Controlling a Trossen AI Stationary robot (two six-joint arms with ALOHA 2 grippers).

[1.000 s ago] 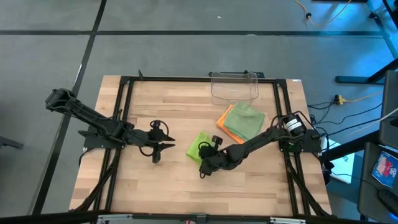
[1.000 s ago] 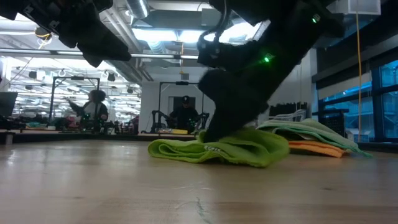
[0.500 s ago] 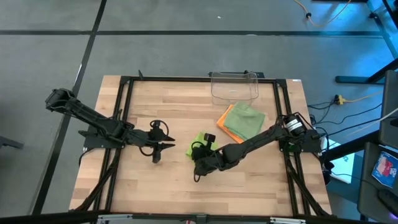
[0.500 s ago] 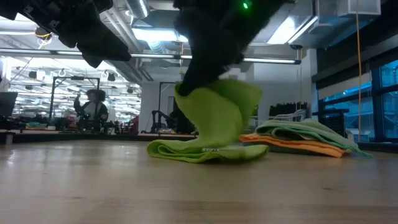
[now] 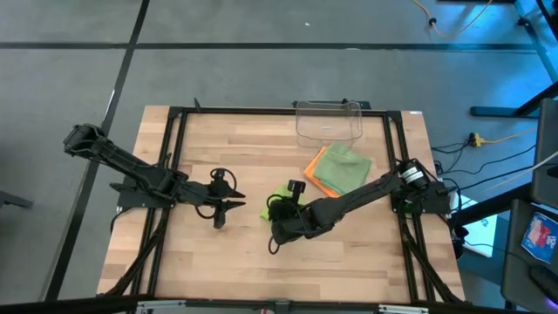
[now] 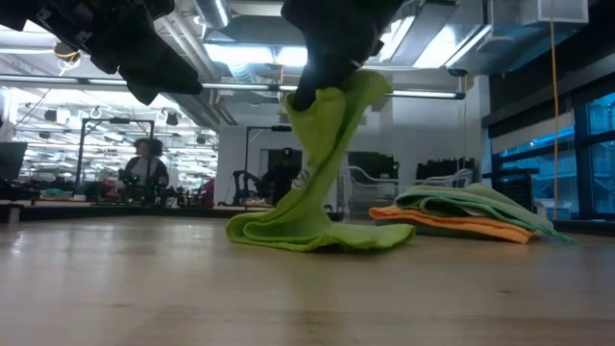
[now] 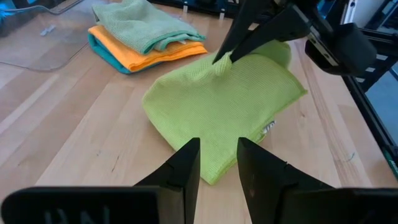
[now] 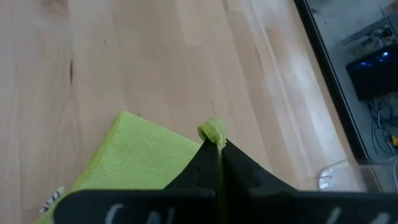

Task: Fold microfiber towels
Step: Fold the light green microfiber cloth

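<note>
The lime green towel (image 7: 224,118) lies near the middle of the counter (image 5: 349,253), one corner lifted. My right end effector (image 8: 214,144) pinches that corner at a slant; the rest of the cloth trails down to the wood toward my left arm. My left end effector (image 7: 217,163) hovers just beside the towel's near edge, fingers slightly spread, holding nothing. Count: one lime towel in hand; three towels stacked, sage green towel (image 7: 149,25) on orange towel (image 7: 149,57) on teal towel (image 7: 102,48); one clear bin (image 5: 329,121).
</note>
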